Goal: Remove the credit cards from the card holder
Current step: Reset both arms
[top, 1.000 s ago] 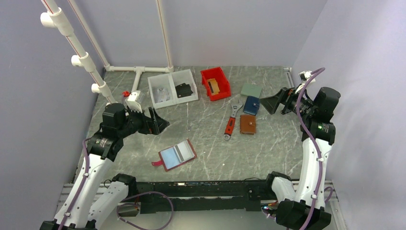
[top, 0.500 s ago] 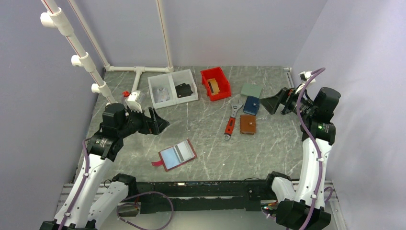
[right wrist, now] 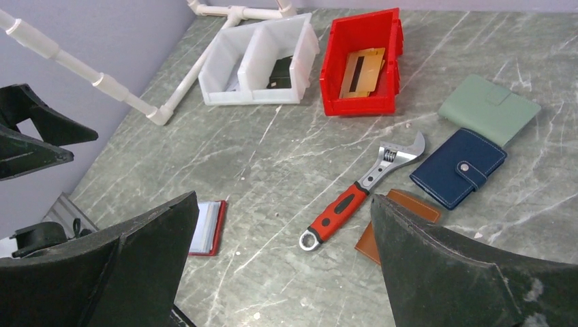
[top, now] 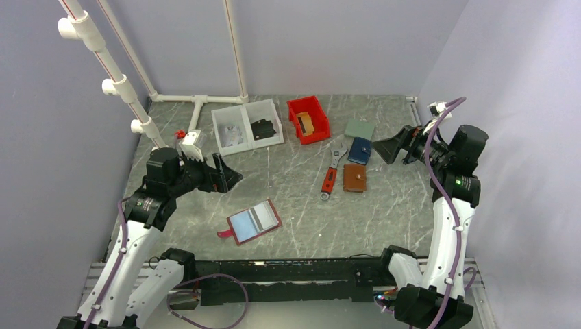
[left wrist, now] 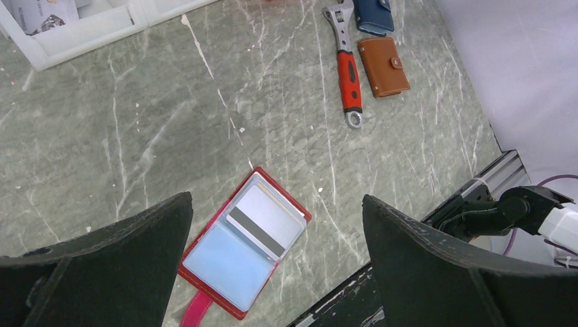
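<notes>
red card holder [top: 253, 221] lay open near the table's [top: 294, 188] front edge, a credit card [left wrist: 267, 219] pocketed inside. left gripper [top: 230, 176] and right gripper [top: 384, 148] hung spread, empty. pulling one-handed could drag the unpinned holder along.

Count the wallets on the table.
4. The open red holder lies near the front left; the green wallet, blue wallet and brown wallet lie closed at the right, beside the wrench. A black item in the white tray may be another.
</notes>
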`<state>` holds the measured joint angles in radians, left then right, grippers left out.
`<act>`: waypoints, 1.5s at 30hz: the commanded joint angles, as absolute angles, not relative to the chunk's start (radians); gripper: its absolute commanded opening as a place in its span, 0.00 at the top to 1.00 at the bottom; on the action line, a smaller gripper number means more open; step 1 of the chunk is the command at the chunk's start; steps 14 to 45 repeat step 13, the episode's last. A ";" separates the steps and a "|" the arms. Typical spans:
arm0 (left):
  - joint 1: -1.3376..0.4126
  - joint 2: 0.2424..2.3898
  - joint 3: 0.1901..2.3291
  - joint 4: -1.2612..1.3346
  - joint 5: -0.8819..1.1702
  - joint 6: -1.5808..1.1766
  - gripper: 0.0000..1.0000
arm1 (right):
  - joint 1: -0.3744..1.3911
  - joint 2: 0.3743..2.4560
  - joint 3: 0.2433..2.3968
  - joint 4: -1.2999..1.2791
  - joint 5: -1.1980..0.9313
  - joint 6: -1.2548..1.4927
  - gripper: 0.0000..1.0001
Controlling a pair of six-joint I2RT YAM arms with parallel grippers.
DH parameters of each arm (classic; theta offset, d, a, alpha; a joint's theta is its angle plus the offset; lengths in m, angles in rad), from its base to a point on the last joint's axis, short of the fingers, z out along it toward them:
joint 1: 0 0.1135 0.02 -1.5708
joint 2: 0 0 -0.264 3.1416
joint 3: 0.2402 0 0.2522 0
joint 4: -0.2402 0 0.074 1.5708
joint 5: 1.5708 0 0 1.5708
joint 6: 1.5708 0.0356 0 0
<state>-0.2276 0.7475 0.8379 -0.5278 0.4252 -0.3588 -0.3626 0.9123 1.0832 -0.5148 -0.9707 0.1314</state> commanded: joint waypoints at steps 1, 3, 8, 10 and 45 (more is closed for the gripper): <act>-0.221 0.733 0.839 -0.503 0.436 -0.327 0.00 | -0.370 0.897 1.112 -0.505 -0.986 0.134 0.00; -0.221 0.732 0.839 -0.504 0.434 -0.327 0.01 | -0.368 0.898 1.113 -0.505 -0.986 0.135 0.00; -0.221 0.732 0.839 -0.504 0.436 -0.327 0.01 | -0.371 0.898 1.115 -0.506 -0.992 0.125 0.00; -0.221 0.733 0.839 -0.504 0.437 -0.328 0.01 | -0.371 0.897 1.112 -0.508 -1.000 0.103 0.00; -0.221 0.735 0.839 -0.502 0.440 -0.327 0.01 | -0.370 0.900 1.103 -0.495 -1.010 0.091 0.00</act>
